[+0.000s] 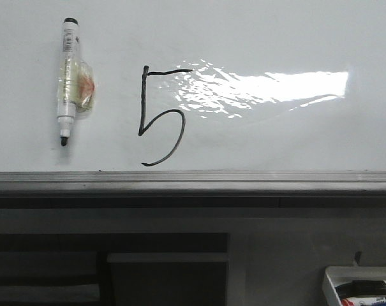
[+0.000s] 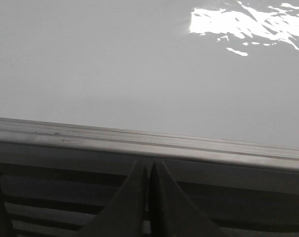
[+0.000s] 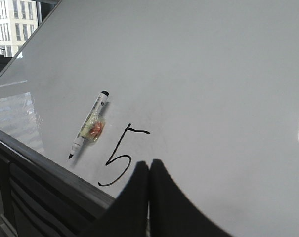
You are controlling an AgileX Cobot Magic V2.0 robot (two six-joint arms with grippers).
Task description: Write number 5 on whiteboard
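A black hand-drawn number 5 stands on the glossy whiteboard, also in the right wrist view. A white marker with a black tip and clear tape round its middle lies on the board to the left of the digit, uncapped, tip toward the rail; it shows in the right wrist view too. My left gripper is shut and empty, in front of the grey rail. My right gripper is shut and empty, over the board's near edge beside the digit. Neither gripper shows in the front view.
The grey metal rail runs along the board's near edge. Bright glare lies right of the digit. A small white tray with markers sits at the bottom right. Dark slatted framing lies below the rail.
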